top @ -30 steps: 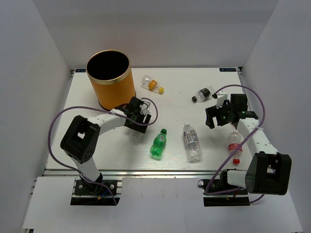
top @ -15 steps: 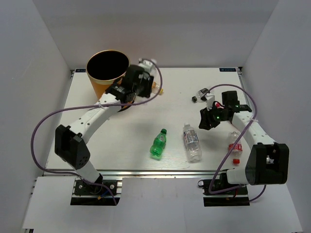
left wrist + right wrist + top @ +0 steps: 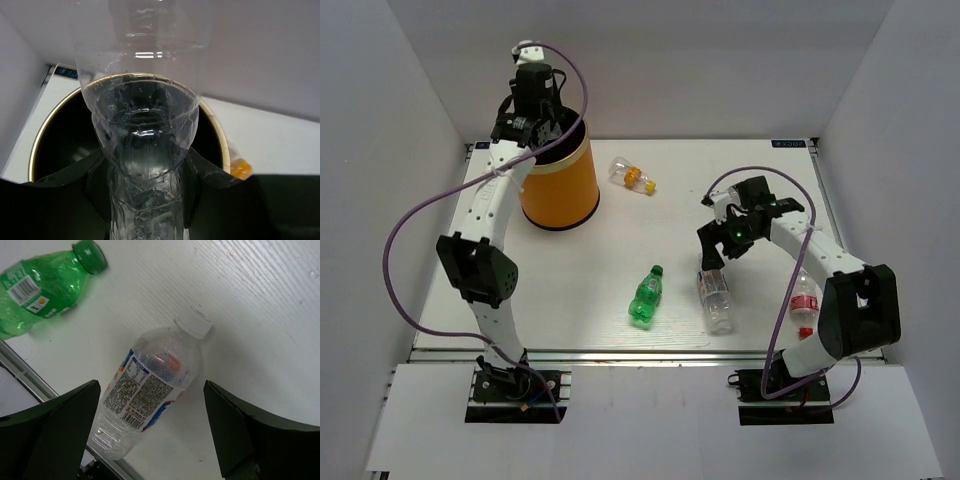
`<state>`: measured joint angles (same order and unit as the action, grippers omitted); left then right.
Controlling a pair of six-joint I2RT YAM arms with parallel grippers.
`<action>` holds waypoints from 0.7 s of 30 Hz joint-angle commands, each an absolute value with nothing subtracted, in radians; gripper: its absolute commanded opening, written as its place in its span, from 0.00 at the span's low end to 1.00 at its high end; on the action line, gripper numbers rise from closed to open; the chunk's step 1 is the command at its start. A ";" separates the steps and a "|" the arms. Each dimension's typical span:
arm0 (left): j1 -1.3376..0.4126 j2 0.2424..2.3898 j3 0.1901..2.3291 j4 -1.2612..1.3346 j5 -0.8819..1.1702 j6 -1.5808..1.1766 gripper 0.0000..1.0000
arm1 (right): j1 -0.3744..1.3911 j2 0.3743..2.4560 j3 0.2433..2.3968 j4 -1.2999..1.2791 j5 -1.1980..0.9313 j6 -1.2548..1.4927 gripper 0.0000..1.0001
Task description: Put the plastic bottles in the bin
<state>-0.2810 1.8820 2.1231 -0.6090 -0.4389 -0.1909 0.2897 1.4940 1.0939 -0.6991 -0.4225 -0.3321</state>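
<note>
White walls (image 3: 400, 120) box in the pale table (image 3: 570, 280), with my two arms busy at opposite ends of it. My left gripper (image 3: 145, 175) is clamped on a clear bottle (image 3: 140, 100) that juts out ahead of the fingers. Straight beyond it is the black mouth of the bin (image 3: 35, 145), whose gold rim rings the bottle in the wrist view. I judge the hand is held high and centred there so a release drops the bottle inside and not onto the rim.

My right gripper (image 3: 150, 390) is spread wide and grips nothing. It hovers over the white-capped bottle (image 3: 160, 365), which lies on its side below and between the two fingers. As far as I can tell nothing touches it. The fingers sit across its body, so closing should pinch its width.

The green bottle (image 3: 40, 290) lies out past one finger, apart from that target, and should not interfere. The yellow-capped bottle (image 3: 633, 175) lies near the bin, well below and aside from my left hand. The red-labelled bottle (image 3: 804, 300) rests back beside my right forearm.
</note>
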 commanded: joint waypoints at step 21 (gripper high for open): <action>-0.290 1.594 1.806 -0.601 0.098 -0.169 1.00 | 0.431 1.632 1.019 -0.719 -0.104 -0.160 0.90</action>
